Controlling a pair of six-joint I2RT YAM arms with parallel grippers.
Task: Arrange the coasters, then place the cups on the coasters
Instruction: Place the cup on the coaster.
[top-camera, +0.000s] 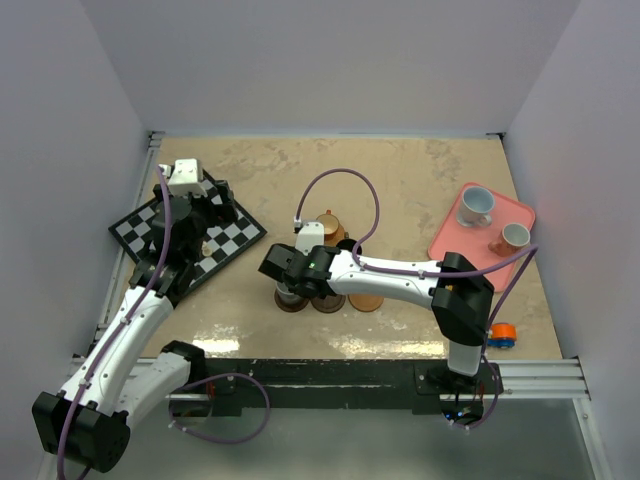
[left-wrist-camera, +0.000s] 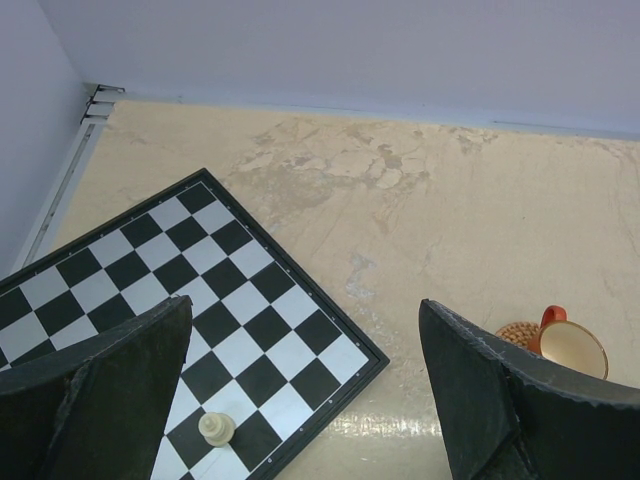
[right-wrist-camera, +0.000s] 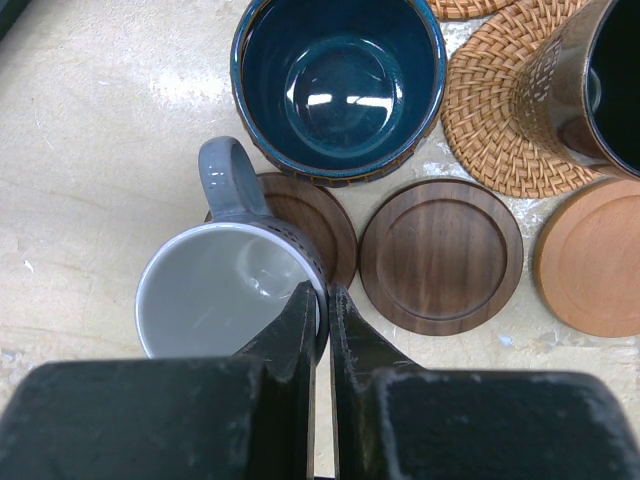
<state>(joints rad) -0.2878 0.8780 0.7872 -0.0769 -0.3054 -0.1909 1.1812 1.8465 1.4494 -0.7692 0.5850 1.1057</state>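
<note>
Grey cup is pinched by its rim in the right gripper, kept upright, seemingly seated off-centre on the dark wooden coaster; left gripper is parked spread wide over the chessboard.

Back of table bare, wide room to pass. Left side: chessboard lies askew with left arm over it. One white pawn stands near the board's near edge, under the wide-apart left gripper. Bare strip between chessboard and cup cluster. Centre is tight: grey cup, pinched at the rim by right gripper, sits just beside dark blue cup, no finger gap there. Empty dark coaster just to its right, open from above, dark cup close behind. Right arm bars the centre-right. Pink tray far right holds white cup and tan cup.
</note>
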